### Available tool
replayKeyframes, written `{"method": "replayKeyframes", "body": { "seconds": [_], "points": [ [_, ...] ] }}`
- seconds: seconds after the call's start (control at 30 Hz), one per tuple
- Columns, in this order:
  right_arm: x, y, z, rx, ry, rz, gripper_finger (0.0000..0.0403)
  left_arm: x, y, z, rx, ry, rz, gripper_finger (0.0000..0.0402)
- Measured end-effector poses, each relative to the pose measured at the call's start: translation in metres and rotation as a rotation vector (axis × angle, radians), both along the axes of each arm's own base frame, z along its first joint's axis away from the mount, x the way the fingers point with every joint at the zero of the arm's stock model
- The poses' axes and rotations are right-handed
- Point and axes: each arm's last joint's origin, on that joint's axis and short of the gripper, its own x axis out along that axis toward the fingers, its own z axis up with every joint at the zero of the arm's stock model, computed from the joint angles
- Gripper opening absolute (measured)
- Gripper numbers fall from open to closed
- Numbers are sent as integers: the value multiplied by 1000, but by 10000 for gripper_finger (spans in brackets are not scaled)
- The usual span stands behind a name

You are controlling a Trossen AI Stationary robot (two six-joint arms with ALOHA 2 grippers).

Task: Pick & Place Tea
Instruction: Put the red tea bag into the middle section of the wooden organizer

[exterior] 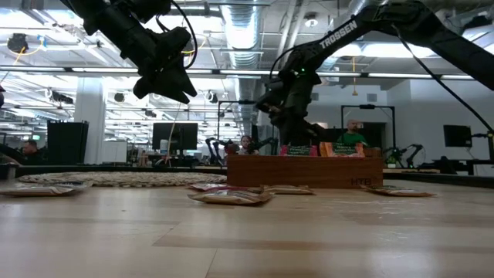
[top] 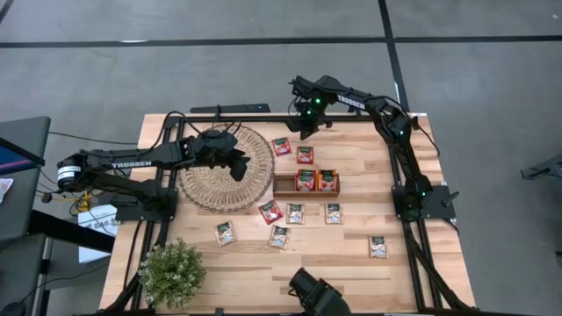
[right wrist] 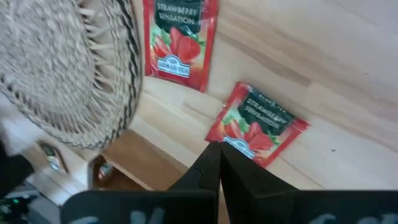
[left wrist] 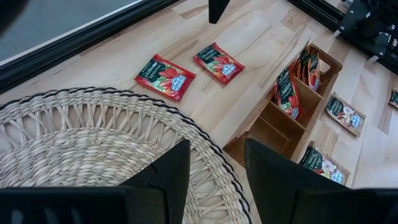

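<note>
Two red tea sachets (top: 281, 147) (top: 305, 155) lie flat on the wood near the table's far edge. Other sachets stand in the brown wooden tray (top: 285, 186). A red one (top: 270, 211) and several pale ones (top: 295, 213) lie on the near side of the tray. My right gripper (right wrist: 219, 160) is shut and empty. It points steeply down above the table beside the two red sachets (right wrist: 180, 40) (right wrist: 258, 124). My left gripper (left wrist: 214, 174) hangs open and empty over the round woven mat (top: 215, 180).
A potted plant (top: 173, 272) stands at the near left corner. A dark arm-like part reaches in over the near edge. The mat takes up the table's left middle. Bare wood lies to the right of the tray and along the near side.
</note>
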Motion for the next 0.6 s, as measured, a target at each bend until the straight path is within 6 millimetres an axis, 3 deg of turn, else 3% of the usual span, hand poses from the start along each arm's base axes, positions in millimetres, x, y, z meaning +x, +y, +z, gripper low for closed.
{"method": "replayKeyframes", "body": {
  "seconds": [0.13, 0.4, 0.6],
  "points": [
    [5, -2, -9, 44, -17, -38, 1, 0, 0, 0, 1, 0, -1, 142],
    [7, -5, -50, 206, 86, -119, 1, 0, 0, 0, 1, -2, -1, 142],
    [-3, -18, -55, 231, 109, -192, 1, 1, 0, 1, -5, -8, -11, 142]
  ]
}}
